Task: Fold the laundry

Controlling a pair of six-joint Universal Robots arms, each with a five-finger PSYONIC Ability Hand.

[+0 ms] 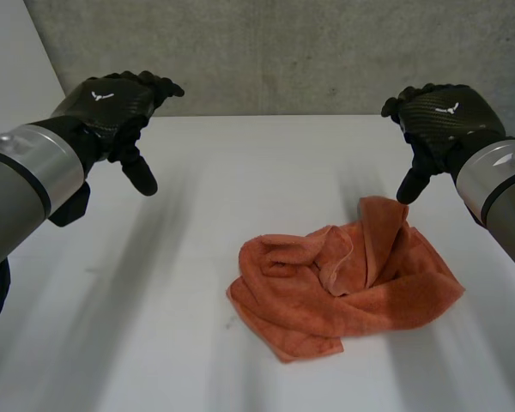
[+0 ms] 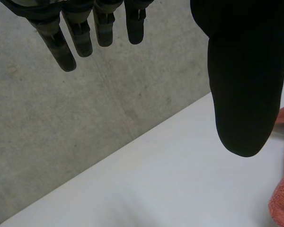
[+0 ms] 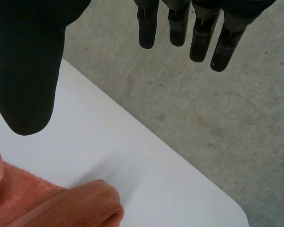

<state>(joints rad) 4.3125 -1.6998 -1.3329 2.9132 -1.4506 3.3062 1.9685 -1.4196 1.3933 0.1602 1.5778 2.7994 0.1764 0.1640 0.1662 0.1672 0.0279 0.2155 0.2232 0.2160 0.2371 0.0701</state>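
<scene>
Lying crumpled on the white desk (image 1: 180, 197), nearer the right arm, the orange towel (image 1: 343, 287) shows whole from the head view. The wrist views add detail: the left hand (image 1: 112, 103) and the right hand (image 1: 442, 116) hover with fingers straight, holding nothing, and the right thumb is near the towel's raised fold.

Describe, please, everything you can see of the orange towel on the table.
The orange towel is a soft, terry-looking cloth lying crumpled and unfolded on the white table, toward the robot's right side. Its hemmed edges are rolled and bunched, and one fold stands up at its far side. Only the table seems to touch it: the open right hand hovers just beyond that raised fold, not holding it, and the open left hand is well apart.
</scene>
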